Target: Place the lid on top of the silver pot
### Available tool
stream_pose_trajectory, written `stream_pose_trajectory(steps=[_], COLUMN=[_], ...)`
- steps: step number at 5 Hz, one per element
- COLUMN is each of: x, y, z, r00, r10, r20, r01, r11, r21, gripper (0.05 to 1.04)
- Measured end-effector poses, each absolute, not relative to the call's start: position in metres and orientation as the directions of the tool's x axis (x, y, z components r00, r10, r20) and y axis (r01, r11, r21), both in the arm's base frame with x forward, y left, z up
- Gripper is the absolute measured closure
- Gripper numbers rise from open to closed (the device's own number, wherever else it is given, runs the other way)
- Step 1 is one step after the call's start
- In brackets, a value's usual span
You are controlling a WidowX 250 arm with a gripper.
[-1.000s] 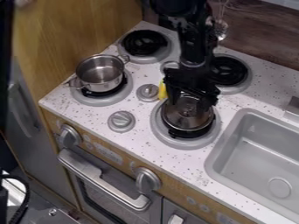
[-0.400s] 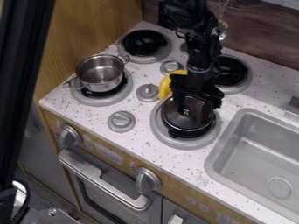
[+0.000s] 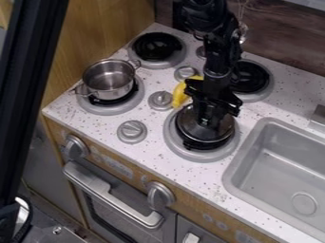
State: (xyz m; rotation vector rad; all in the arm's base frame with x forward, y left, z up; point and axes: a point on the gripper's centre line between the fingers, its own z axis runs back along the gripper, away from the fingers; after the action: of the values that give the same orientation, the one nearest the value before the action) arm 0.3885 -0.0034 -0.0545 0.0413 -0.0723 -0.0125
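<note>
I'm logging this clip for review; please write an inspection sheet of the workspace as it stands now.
Surface: speckled counter with four burners
Pot: upright on the front left burner, lid not on it
Lid: at the front right burner, beside the sink
Clutter: yellow thing behind the lid, partly hidden
Gripper: over the lid; hold cannot be told
Cables: dark, cable-like loop at lower left
Surroundings: wood panel behind the pot
Spills: nothing seen

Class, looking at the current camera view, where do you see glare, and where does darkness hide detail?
Camera view: pale highlights along the oven handle and on the silver pot; the black tool merges into dark tones over the lid.
</note>
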Motion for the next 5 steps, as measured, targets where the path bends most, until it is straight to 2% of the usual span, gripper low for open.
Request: stream_pose_trajectory(steps=[1, 2, 3, 4, 5], x=[0.387, 0.388, 0.399, 0.411, 0.411], y=[-0.002, 0.007, 0.048, 0.091, 0.136], z=[-0.054, -0.033, 0.011, 0.025, 0.010], r00=[0.998, 0.996, 0.979, 0.961, 0.954], r10=[-0.009, -0.013, 0.069, 0.145, 0.226], r20=[0.057, 0.083, 0.190, 0.236, 0.197], r01=[0.007, 0.014, -0.069, -0.146, -0.230], r11=[1.000, 1.000, 0.998, 0.989, 0.973], r21=[0.027, -0.012, -0.006, -0.015, -0.005], gripper=[0.811, 0.812, 0.812, 0.812, 0.812])
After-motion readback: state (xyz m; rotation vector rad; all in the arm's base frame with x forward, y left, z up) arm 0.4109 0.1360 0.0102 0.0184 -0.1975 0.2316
